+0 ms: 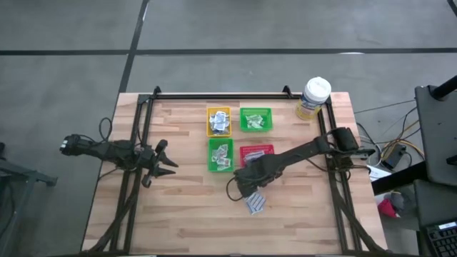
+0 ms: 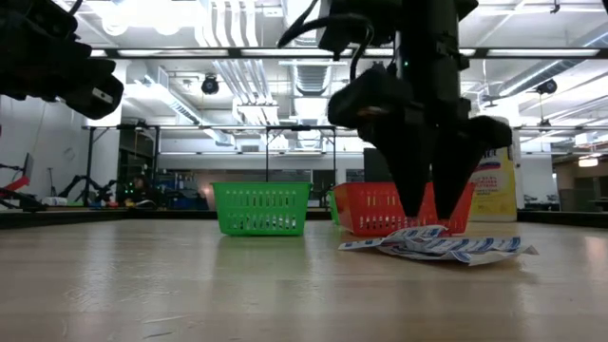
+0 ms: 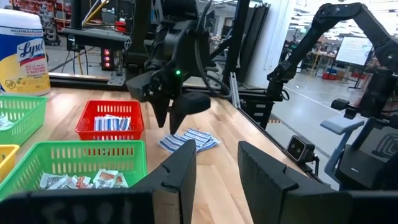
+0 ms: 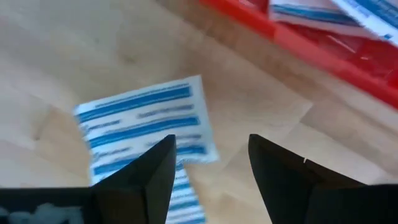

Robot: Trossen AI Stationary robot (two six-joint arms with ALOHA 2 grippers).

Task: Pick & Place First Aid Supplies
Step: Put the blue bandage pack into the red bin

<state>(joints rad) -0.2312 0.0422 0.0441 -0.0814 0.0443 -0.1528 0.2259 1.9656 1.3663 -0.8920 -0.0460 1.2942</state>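
1. Four small trays grouped at upper centre of the high view: yellow tray [image 1: 218, 121], green tray [image 1: 255, 119], second green tray [image 1: 221, 155], red tray [image 1: 256, 153], each apparently kept for one sort of packet.
2. Blue-and-white pads [image 1: 255, 204] lying loose on the counter [image 1: 186, 214], lower centre, just below the red tray; probably unsorted stock.
3. Right pincer [image 4: 211, 165] hanging over those pads with fingers about half open, nothing pinched; posed for a pick or fresh from a drop, hard to say which.
4. Left pincer [image 1: 166, 165] parked at left of the counter, fingers parted, empty, clear of the working arm.
5. Yellow canister [image 1: 313, 98] standing upper right, out of the way.
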